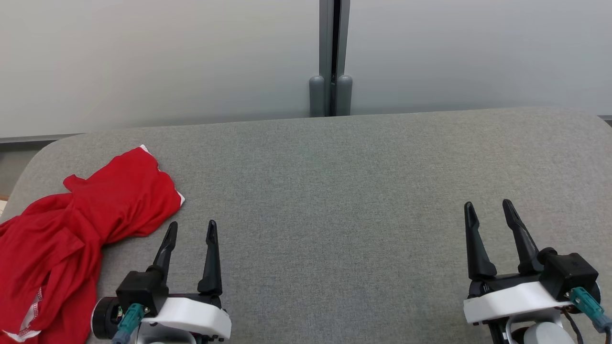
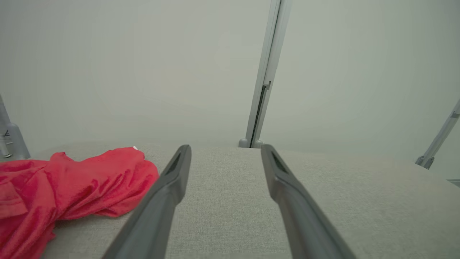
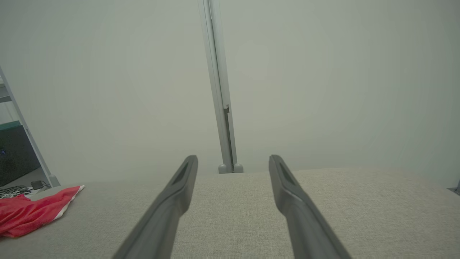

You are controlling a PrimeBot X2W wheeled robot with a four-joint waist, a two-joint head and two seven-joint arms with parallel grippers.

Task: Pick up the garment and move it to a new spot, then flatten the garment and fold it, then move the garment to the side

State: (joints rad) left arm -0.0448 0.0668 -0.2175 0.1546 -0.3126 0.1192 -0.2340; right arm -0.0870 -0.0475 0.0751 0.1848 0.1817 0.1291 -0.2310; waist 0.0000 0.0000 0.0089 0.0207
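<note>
Wide open, empty: left fingers point(image 1: 209, 258), right fingers point(image 1: 478, 248), over grey surface point(image 1: 334, 191). Red garment point(image 1: 71, 224) crumpled at surface's left end, just beside left fingers, well apart from right fingers. Its lower part cut off by frame edge.

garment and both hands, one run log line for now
stage: before pickup | garment: crumpled, left end of table | left hand: open, empty, beside garment | right hand: open, empty

We take this for a lab or office bay; frosted partition panels point(image 1: 143, 62) meet at a grey metal post point(image 1: 333, 48); cables point(image 3: 16, 190) lie near a dark cabinet point(image 3: 14, 154).
</note>
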